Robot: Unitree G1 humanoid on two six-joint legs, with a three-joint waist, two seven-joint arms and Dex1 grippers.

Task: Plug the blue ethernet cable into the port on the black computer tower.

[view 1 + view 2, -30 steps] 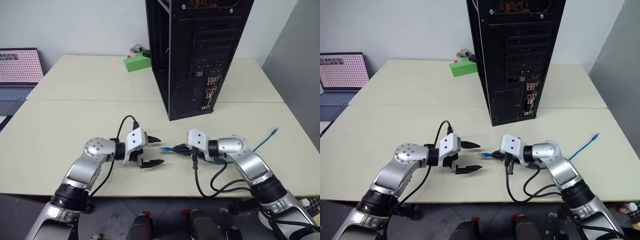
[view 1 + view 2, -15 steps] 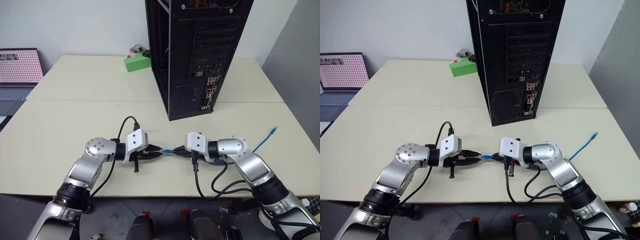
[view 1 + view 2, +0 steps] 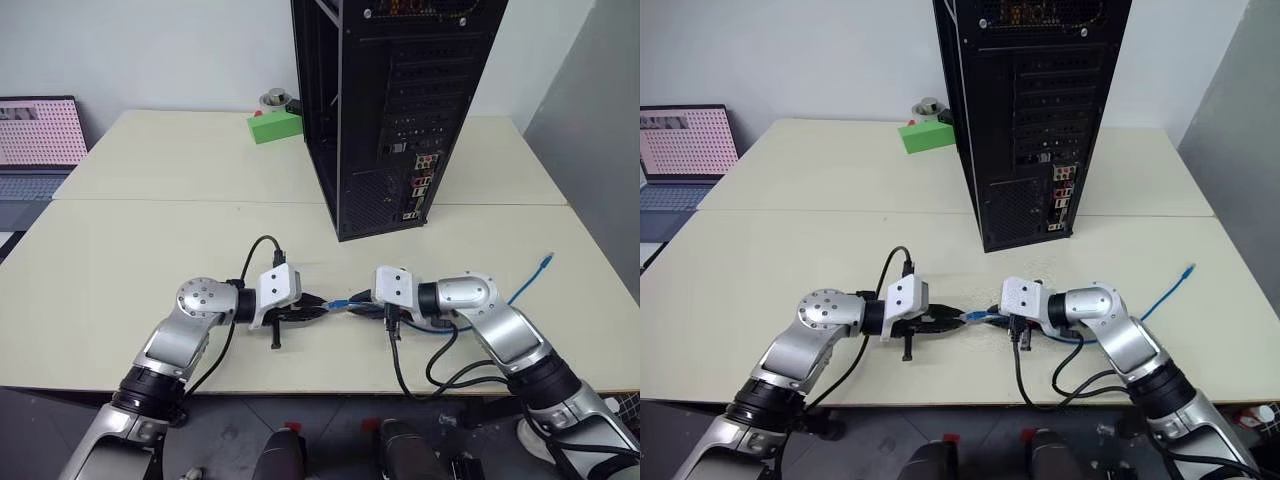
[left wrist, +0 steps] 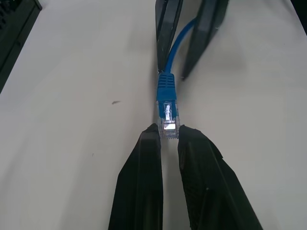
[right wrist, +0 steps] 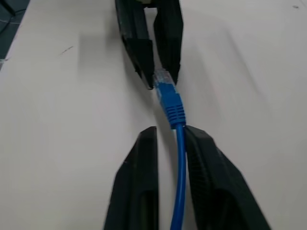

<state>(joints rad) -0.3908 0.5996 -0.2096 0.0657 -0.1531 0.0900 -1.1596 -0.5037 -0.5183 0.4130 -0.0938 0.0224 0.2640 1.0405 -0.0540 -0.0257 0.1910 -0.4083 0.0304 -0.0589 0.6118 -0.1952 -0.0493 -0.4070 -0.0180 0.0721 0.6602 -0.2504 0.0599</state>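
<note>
Blue cable point(image 5: 177, 158) hangs just over the table point(image 3: 150, 240) in front of the tower point(image 3: 400, 110), clear plug pinched in the left gripper point(image 4: 166, 134), right gripper point(image 5: 169, 134) slack around the cord.

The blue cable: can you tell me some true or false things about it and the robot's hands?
1. The left gripper pinches the clear plug of the blue ethernet cable. True.
2. The cable is plugged into the black computer tower. False: its plug hangs between the two grippers, in front of the tower.
3. The right gripper has its fingers on either side of the cord. True.
4. The cable's far end lies beside the green block. False: it lies on the table's right side.
</note>
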